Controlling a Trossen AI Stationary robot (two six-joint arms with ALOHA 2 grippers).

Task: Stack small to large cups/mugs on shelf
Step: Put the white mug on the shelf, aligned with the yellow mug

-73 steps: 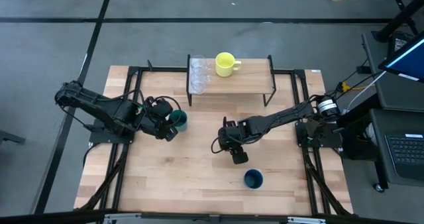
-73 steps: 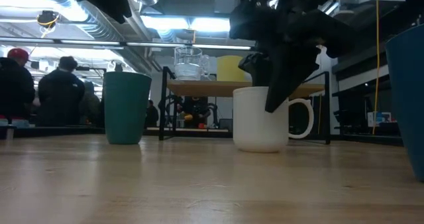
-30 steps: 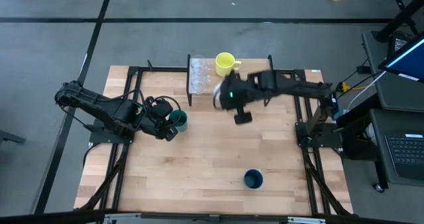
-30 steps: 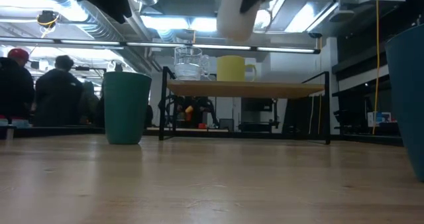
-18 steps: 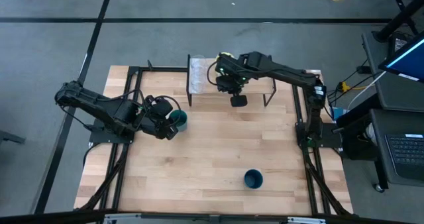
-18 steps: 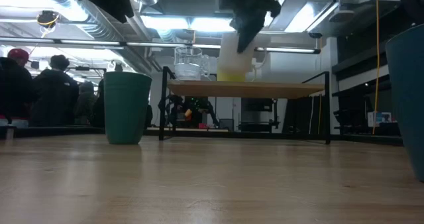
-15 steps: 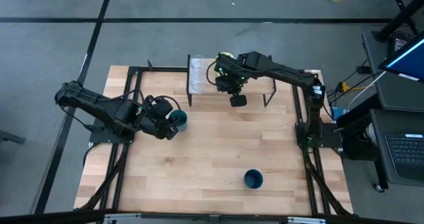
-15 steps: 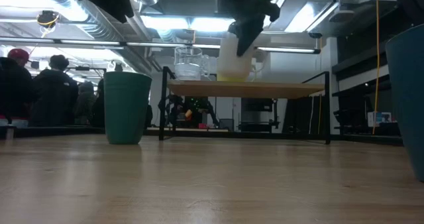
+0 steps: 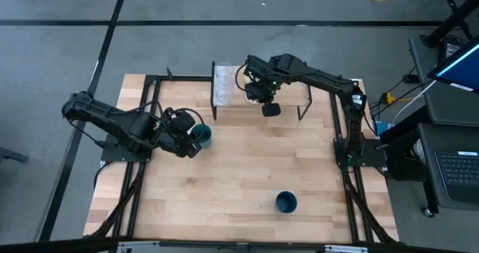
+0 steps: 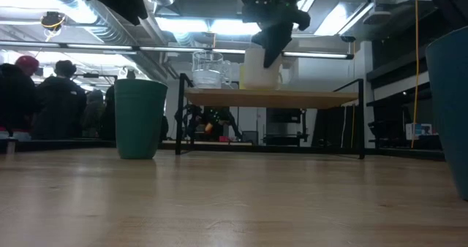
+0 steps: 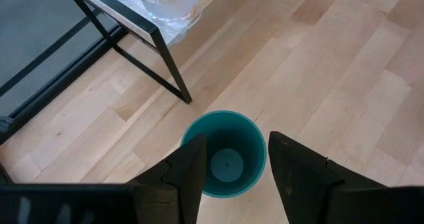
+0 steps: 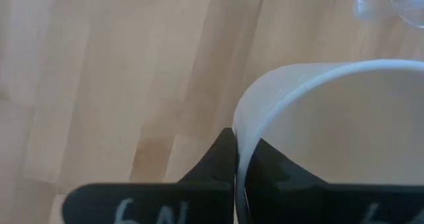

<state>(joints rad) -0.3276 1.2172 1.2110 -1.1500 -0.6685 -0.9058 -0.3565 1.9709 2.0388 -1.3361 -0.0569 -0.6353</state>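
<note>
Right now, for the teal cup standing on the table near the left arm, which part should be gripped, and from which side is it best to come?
Probably the rim, from straight above. The teal cup stands upright with its mouth open and shows no handle. The left gripper hangs part open, well above and short of it. It could come down and over to the cup and close across the wall, or pinch one wall as the right gripper does on the white mug.

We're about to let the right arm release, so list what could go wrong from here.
1. The right gripper pinches only the white mug's rim, so the mug may tilt or slip as it settles over the yellow mug on the shelf.
2. The clear cups stand close beside it; a sideways drift could knock them.
3. The left gripper is part open, high above the teal cup; an off-centre closing down there could tip it.
</note>
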